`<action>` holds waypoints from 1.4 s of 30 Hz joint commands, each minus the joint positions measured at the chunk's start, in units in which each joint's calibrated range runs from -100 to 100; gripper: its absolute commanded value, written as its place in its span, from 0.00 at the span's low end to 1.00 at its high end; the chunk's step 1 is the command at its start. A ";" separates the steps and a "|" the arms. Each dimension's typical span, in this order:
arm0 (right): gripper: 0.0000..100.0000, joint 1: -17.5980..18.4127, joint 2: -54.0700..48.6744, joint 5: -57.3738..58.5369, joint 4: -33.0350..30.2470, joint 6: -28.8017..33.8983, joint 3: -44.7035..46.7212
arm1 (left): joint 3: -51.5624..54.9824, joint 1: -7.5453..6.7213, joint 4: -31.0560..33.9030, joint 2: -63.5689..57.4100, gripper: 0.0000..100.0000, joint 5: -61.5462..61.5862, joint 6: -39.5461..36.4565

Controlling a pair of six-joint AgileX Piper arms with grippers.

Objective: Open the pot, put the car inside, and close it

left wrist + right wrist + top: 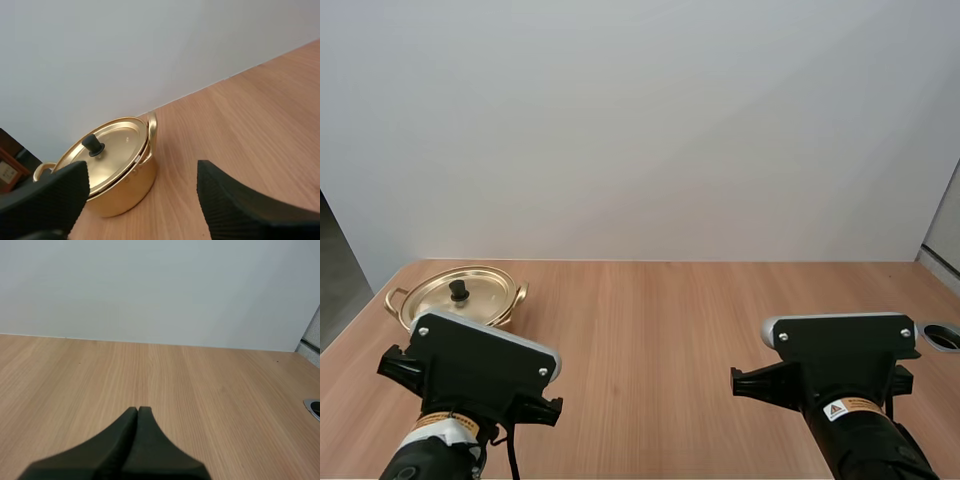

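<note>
A golden pot [460, 297] with two side handles stands at the far left of the wooden table, its lid [102, 152] on and topped by a black knob [92, 144]. My left gripper [142, 187] is open, its ribbed fingers [55, 192] spread apart just short of the pot, with nothing between them. The left arm [470, 375] sits right in front of the pot in the high view. My right gripper [137, 412] is shut on nothing, its fingers lying together as one dark wedge over bare table. The right arm [840, 375] is at the near right.
A white wall runs along the table's far edge [650, 262]. A round grey grommet hole [945, 337] sits at the table's right edge. Bare wood [650, 340] stretches between the two arms.
</note>
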 commanded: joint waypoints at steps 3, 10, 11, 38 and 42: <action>0.00 -0.03 -0.02 0.07 -0.09 -0.05 0.00 | 0.00 0.01 -0.55 0.00 1.00 -0.46 -16.77; 0.00 -0.03 -0.02 0.07 -0.09 -0.05 0.00 | 0.00 0.01 -6.15 0.00 1.00 0.52 -19.56; 0.00 -0.03 -0.02 0.07 -0.09 -0.05 0.00 | 0.00 0.01 -6.15 0.00 1.00 0.52 -19.56; 0.00 -0.03 -0.02 0.07 -0.09 -0.05 0.00 | 0.00 0.01 -6.72 0.00 0.00 0.84 -18.18; 0.00 -0.03 -0.02 0.07 -0.09 -0.05 0.00 | 0.00 0.01 -6.72 0.00 0.00 0.84 -18.18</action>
